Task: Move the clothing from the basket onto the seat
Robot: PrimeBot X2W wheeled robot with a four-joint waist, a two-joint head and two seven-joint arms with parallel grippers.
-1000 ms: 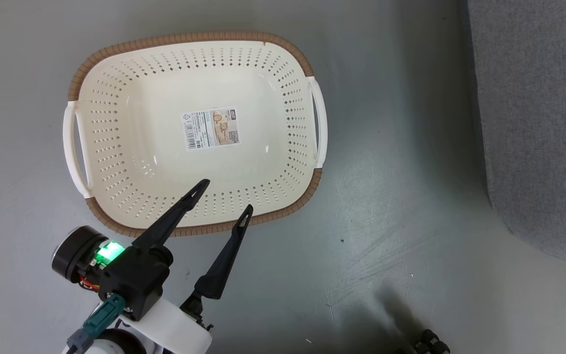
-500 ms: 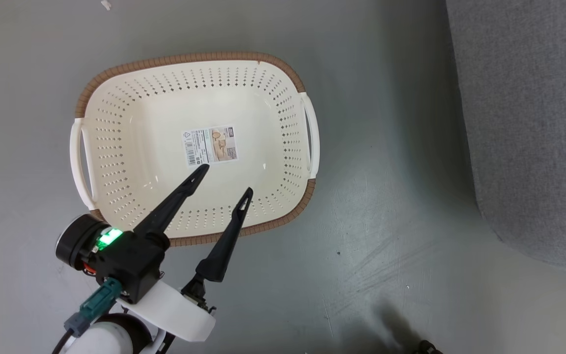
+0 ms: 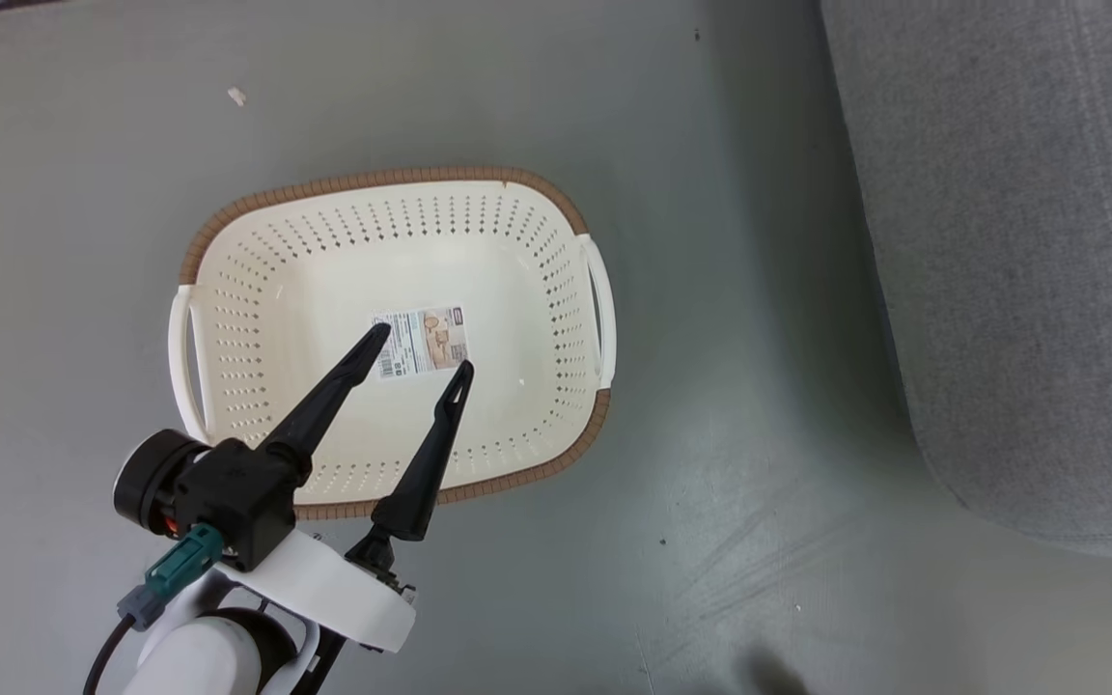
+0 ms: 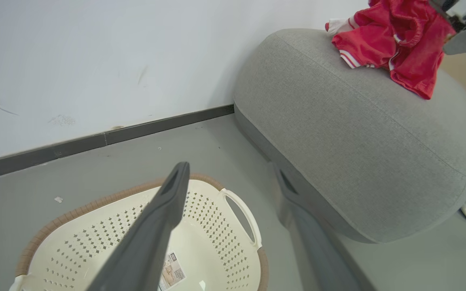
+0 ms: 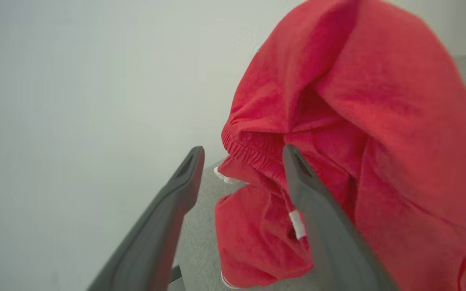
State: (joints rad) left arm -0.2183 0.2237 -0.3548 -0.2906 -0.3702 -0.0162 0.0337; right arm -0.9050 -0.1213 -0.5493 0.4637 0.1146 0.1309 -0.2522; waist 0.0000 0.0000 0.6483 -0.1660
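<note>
The basket sits on the smooth grey floor. It is cream-white plastic with rounded corners, rows of little holes in its walls, a brown woven-look rim and a white loop handle at each side. A paper label with a barcode is stuck flat on its bottom and shows in plain sight. The left gripper hangs over the basket with its two long dark pointy fingers spread apart, holding nothing. Its tips are above the label. To the right of the basket, a little way off, is the seat - a big, puffy grey-green sofa with bumpy woven cloth, round edges and a stitched seam. The clothing is up on top of the seat, well away from the basket. It is soft, fuzzy bright red cloth, all crumpled in a heap, with a stretchy gathered band, white bits and a red-and-white striped cuff. The right gripper is right up close to the red heap with its fingers wide apart - not pinching the cloth. I cannot tell if the cloth touches its fingers. Behind it all is a plain white wall with a dark strip along the bottom.
</note>
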